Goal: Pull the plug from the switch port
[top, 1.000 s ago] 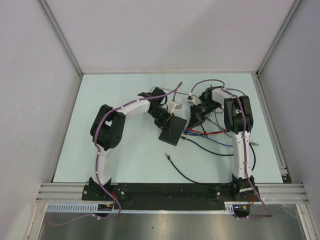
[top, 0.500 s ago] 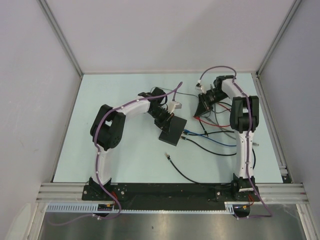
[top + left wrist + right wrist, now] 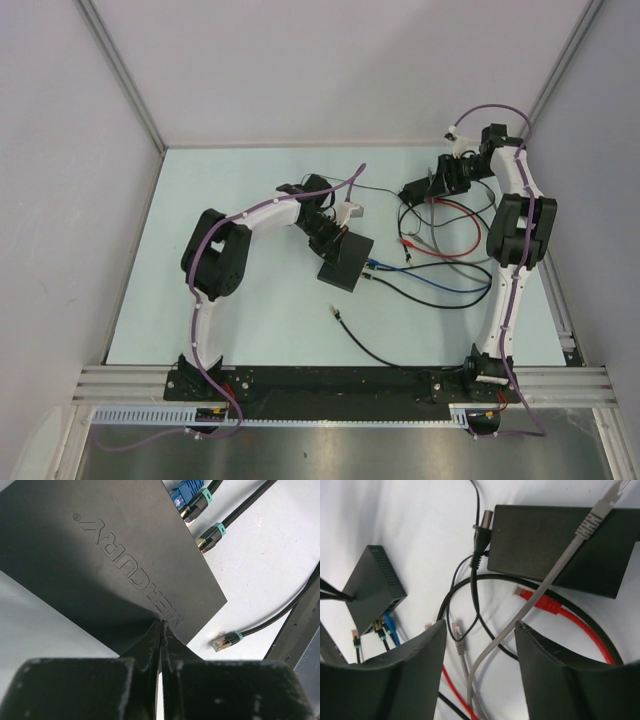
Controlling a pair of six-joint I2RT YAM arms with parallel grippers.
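Two changes from a second ago: the right gripper sits far back on the right instead of beside the switch, and its fingers now stand wide apart

The red cable has gone with it, and its red plug lies loose on the table, well apart from the switch. A grey cable runs between the right fingers without being pinched, crossing a second black box. The left gripper is unchanged, fingers pressed together with their tips on the switch lid near a corner. The port edge adjoins that corner, and a blue plug and two black green-collared plugs sit at its far end; which socket is free cannot be told
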